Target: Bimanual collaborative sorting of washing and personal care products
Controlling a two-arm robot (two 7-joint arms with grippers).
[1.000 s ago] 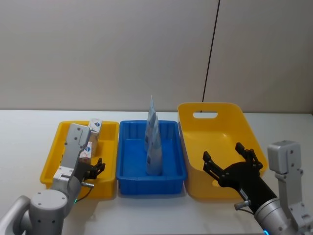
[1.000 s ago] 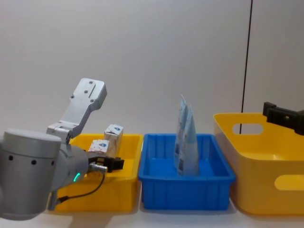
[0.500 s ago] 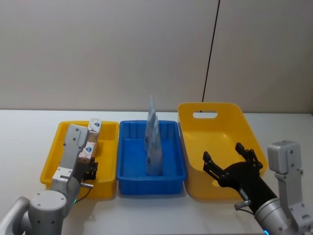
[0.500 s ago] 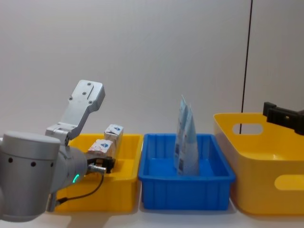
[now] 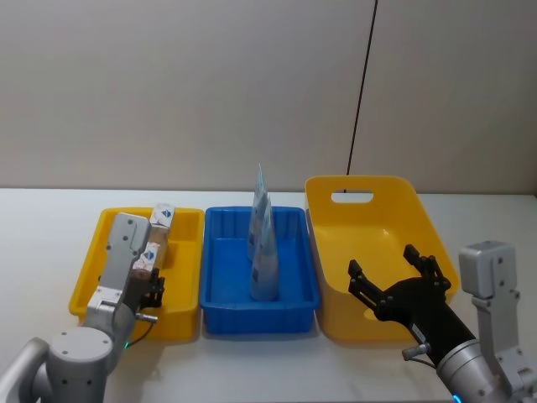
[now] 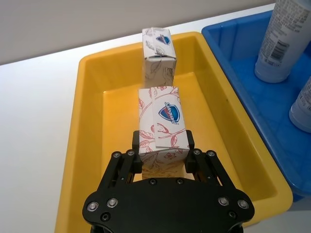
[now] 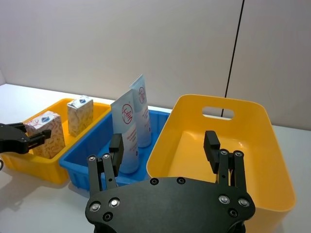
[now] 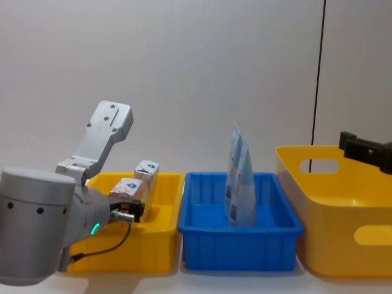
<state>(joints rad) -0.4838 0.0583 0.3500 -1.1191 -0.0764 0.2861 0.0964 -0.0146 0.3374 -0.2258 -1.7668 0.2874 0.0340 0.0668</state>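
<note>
A white pack with red leaf print and a blue mark (image 6: 163, 121) stands low in the left yellow bin (image 5: 87, 281). My left gripper (image 6: 164, 144) is shut on its lower sides, also seen in the head view as the left gripper (image 5: 152, 282). A second such pack (image 5: 162, 220) stands upright farther back in the same bin. Two pale blue-and-white pointed pouches (image 5: 263, 243) stand upright in the blue bin (image 5: 295, 262). My right gripper (image 5: 399, 282) hangs open over the front of the big yellow basket (image 5: 369, 189), holding nothing.
The three containers sit side by side on a white table (image 5: 42, 227) in front of a grey wall. The big yellow basket (image 7: 228, 145) has nothing in it. Bare table lies left of the left bin and in front of all three.
My left gripper stayed at the front pack, and its fingers went from spread to closed on it. The right arm stayed still.
</note>
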